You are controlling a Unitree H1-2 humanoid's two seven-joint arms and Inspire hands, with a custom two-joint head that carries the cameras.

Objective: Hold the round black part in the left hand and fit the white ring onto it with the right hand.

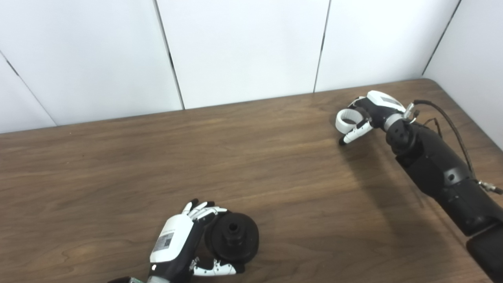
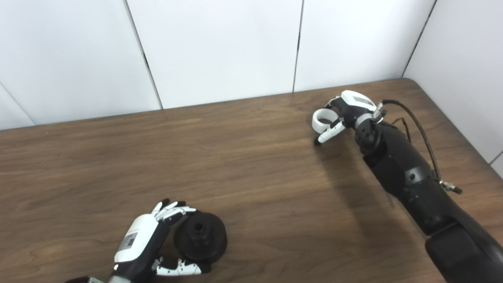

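Note:
The round black part [image 1: 233, 236] rests on the wooden table [image 1: 118, 165] near the front edge, with a hub and hole in its middle. My left hand [image 1: 184, 243] wraps around its left side, fingers above and thumb below, touching it. My right hand [image 1: 363, 116] is far off at the back right, fingers curled around the white ring [image 1: 347, 119], which it holds just above the table. The ring also shows in the right eye view [image 2: 324, 119].
White wall panels [image 1: 243, 51] stand behind the table and on the right. The table's back right corner [image 1: 428, 82] lies close to my right hand. A black cable [image 1: 452, 125] loops along my right forearm.

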